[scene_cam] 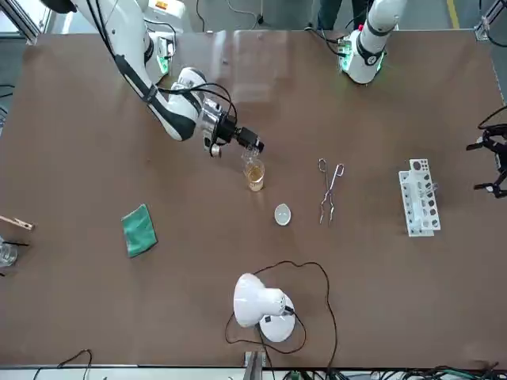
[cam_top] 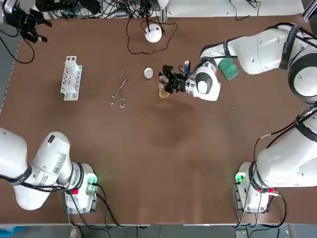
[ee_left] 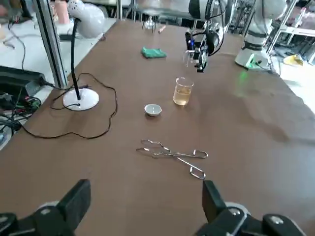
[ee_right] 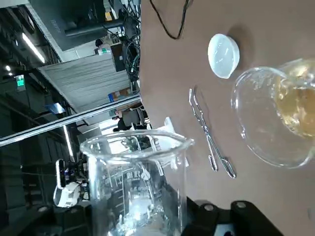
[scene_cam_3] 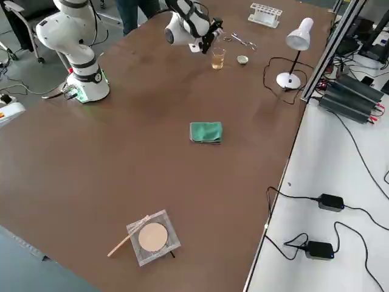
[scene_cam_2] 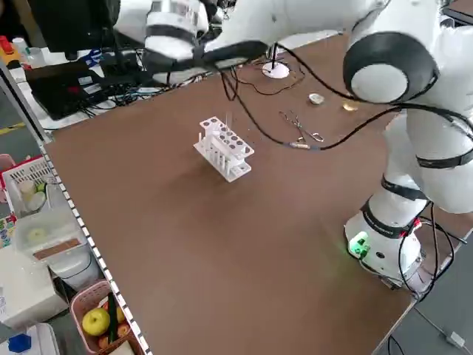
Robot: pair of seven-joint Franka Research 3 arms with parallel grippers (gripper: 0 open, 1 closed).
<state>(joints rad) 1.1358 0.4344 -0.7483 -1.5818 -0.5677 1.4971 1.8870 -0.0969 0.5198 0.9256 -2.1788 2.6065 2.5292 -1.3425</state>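
My right gripper (cam_top: 167,79) is shut on a small empty glass beaker (ee_right: 138,183) and holds it tipped on its side just above a glass cup (cam_top: 164,92) of amber liquid in the middle of the table. In the front view the held beaker (scene_cam: 249,152) hangs over the cup's (scene_cam: 254,174) rim. A small white dish (cam_top: 148,73) lies beside the cup, with metal tongs (cam_top: 119,92) further left. My left gripper (cam_top: 28,22) is raised at the far left corner, open and holding nothing (ee_left: 145,187).
A white test-tube rack (cam_top: 71,78) stands to the left of the tongs. A desk lamp (cam_top: 153,33) with a looping cable sits at the far edge. A green cloth (scene_cam: 139,229) lies to the right. A square mat with a round pad (scene_cam_3: 152,238) rests near the right end.
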